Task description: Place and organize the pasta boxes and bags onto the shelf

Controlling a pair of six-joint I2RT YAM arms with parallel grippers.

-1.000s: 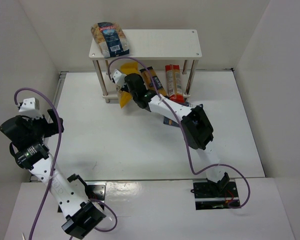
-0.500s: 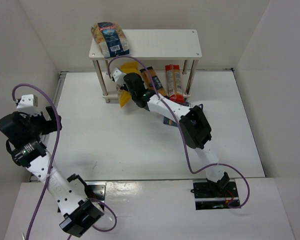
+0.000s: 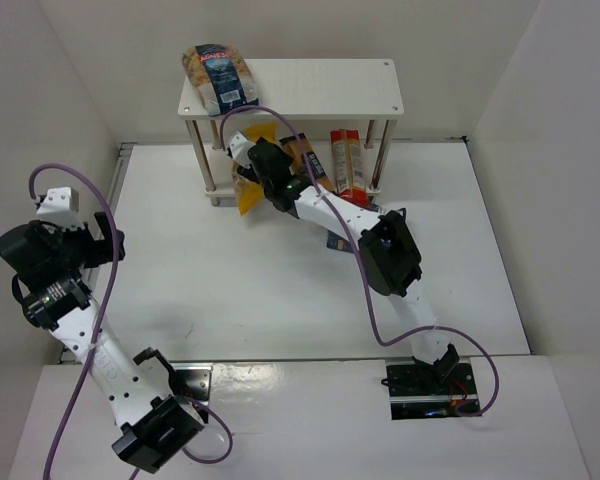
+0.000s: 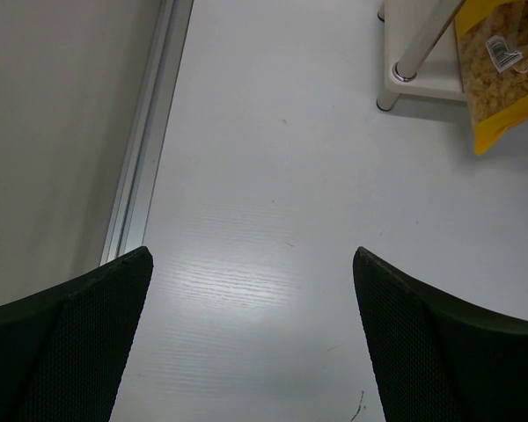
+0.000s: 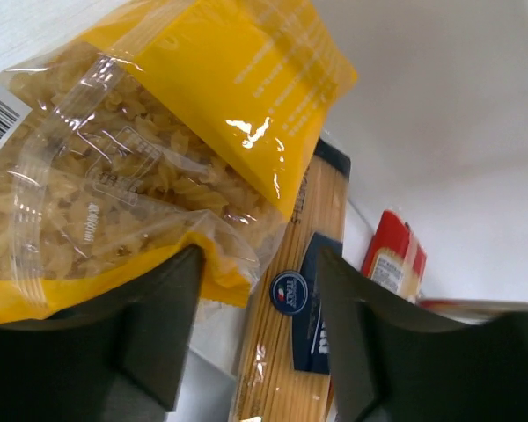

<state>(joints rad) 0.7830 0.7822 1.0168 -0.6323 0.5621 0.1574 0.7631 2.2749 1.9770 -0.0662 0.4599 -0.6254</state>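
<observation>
Shelving the yellow bag [image 5: 202, 105] is in hand — right gripper [image 5: 260, 264] letting go of its edge, spaghetti pack [image 5: 286, 369] just beyond it under the shelf [image 3: 320, 88] — next, likely: push it in; left gripper [image 4: 251, 334] gapes empty.

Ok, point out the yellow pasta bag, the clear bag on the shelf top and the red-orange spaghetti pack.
yellow pasta bag [image 5: 246, 79], right wrist view, plain yellow panel.
clear bag [image 3: 220, 78], top external view, dark-blue label.
red-orange spaghetti pack [image 3: 348, 165], top external view, its middle.
</observation>
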